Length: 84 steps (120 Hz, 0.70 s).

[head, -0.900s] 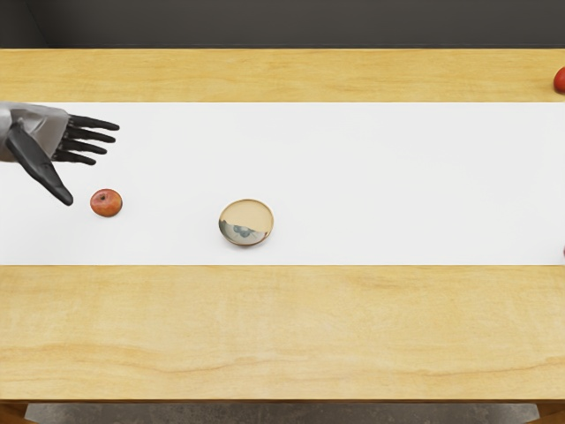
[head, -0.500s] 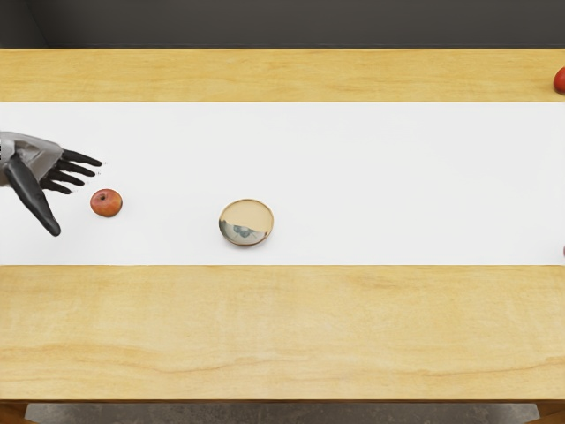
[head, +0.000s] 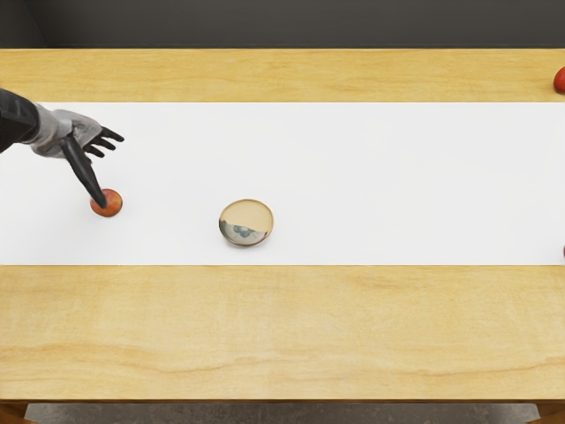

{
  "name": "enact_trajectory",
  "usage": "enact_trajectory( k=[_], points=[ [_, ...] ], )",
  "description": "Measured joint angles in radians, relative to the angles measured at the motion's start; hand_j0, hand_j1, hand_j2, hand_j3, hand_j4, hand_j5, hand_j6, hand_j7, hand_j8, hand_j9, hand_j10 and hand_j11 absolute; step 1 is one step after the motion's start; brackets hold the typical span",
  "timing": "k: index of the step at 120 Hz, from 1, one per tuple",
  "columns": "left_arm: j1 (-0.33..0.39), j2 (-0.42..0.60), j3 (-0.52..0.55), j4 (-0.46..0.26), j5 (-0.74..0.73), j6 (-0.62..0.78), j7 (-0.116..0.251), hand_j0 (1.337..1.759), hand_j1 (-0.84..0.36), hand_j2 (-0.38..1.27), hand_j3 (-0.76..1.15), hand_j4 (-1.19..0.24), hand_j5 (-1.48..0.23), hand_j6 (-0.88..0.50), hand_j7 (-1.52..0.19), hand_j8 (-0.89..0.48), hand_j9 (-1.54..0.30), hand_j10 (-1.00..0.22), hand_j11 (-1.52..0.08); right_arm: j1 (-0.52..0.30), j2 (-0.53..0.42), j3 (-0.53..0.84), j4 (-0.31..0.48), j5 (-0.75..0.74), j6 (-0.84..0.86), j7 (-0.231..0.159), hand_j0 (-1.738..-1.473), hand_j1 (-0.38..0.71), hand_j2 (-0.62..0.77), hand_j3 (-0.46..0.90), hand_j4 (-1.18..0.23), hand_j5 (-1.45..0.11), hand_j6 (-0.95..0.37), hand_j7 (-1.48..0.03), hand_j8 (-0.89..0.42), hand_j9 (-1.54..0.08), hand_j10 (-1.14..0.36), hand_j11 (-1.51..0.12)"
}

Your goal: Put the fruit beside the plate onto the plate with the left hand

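- Since the earlier frame, the left robot hand (head: 78,141) has shifted right and toward the far side, and more of its dark arm shows at the left edge.
- Its fingers (head: 108,138) are spread apart and grasp nothing. One long dark digit slants toward the near side, and its tip overlaps the fruit (head: 111,205).
- Whether that tip touches the fruit, I cannot tell.
- That reddish fruit lies unmoved on the white runner (head: 397,177), left of the plate (head: 246,222) and apart from it.
- A second red fruit (head: 560,80) sits at the table's (head: 282,327) far right edge.
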Motion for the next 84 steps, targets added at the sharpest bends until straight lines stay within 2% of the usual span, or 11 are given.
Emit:
enact_trajectory(
  k=[12, 28, 39, 57, 84],
  points=[
    [-0.004, -0.009, 0.085, -0.012, -0.016, 0.138, -0.066, 1.658, 0.29, 0.01, 0.0, -0.05, -0.07, -0.05, -0.07, -0.05, -0.07, -0.05, -0.07, 0.0, 0.0, 0.0, 0.0, 0.0, 0.0, 0.0, -1.658, -0.35, 0.0, 0.0, 0.0, 0.0, 0.0, 0.0, 0.0, 0.0, 0.0, 0.0],
    [-0.029, -0.018, 0.172, -0.112, -0.022, 0.392, -0.128, 1.658, 0.25, 0.02, 0.0, -0.09, -0.11, -0.09, -0.11, -0.09, -0.11, -0.08, -0.11, 0.0, 0.0, 0.0, 0.0, 0.0, 0.0, 0.0, -1.658, -0.35, 0.0, 0.0, 0.0, 0.0, 0.0, 0.0, 0.0, 0.0, 0.0, 0.0],
    [-0.023, -0.074, 0.227, -0.174, -0.025, 0.564, -0.164, 1.658, 0.24, 0.02, 0.0, -0.09, -0.12, -0.09, -0.12, -0.09, -0.12, -0.09, -0.12, 0.0, 0.0, 0.0, 0.0, 0.0, 0.0, 0.0, -1.658, -0.35, 0.0, 0.0, 0.0, 0.0, 0.0, 0.0, 0.0, 0.0, 0.0, 0.0],
    [0.015, -0.116, 0.284, -0.21, -0.034, 0.728, -0.187, 1.658, 0.24, 0.02, 0.0, -0.09, -0.12, -0.1, -0.12, -0.1, -0.12, -0.09, -0.12, 0.0, 0.0, 0.0, 0.0, 0.0, 0.0, 0.0, -1.658, -0.35, 0.0, 0.0, 0.0, 0.0, 0.0, 0.0, 0.0, 0.0, 0.0, 0.0],
    [0.038, -0.152, 0.326, -0.215, -0.039, 0.778, -0.192, 1.658, 0.24, 0.02, 0.0, -0.09, -0.11, -0.09, -0.11, -0.09, -0.11, -0.09, -0.11, 0.0, 0.0, 0.0, 0.0, 0.0, 0.0, 0.0, -1.658, -0.35, 0.0, 0.0, 0.0, 0.0, 0.0, 0.0, 0.0, 0.0, 0.0, 0.0]
  ],
)
